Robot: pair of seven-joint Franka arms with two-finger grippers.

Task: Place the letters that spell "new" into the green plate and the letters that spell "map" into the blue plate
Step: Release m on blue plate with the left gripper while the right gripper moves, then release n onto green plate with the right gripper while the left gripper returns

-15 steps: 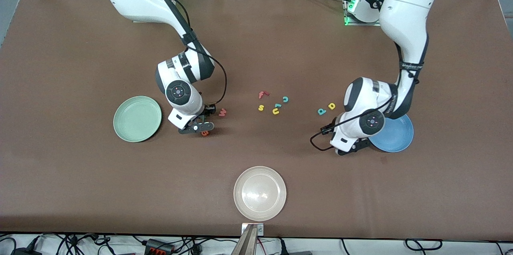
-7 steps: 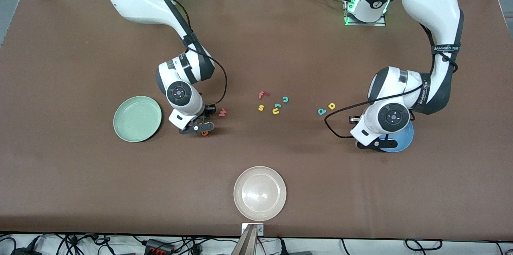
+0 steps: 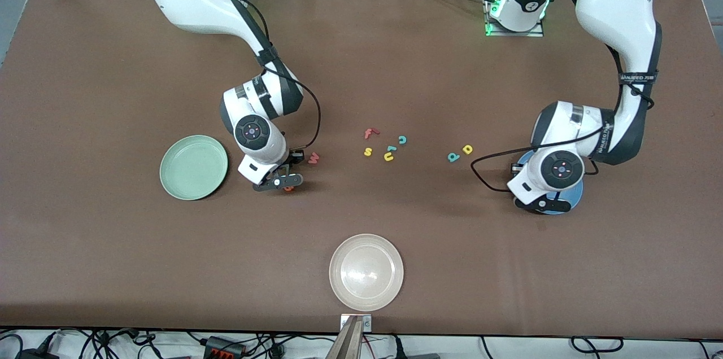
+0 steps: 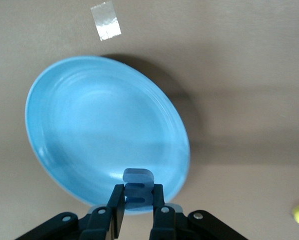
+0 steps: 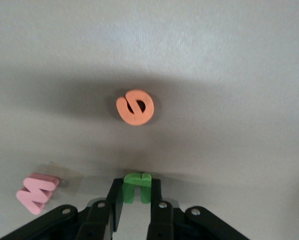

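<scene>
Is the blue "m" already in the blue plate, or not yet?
Not yet: the left gripper, shut on the blue "m", holds it over the blue plate.

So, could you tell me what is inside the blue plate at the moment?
The blue plate looks bare in the left wrist view. The left gripper holds the blue "m" over its rim. In the front view the arm covers most of the plate.

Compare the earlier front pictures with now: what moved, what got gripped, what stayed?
The left gripper, shut on the blue foam "m", swung over the round blue plate. The right gripper closed on the dark green foam "n" beside the orange foam "e". The loose letters, pale green plate and cream-white plate stayed put.
</scene>
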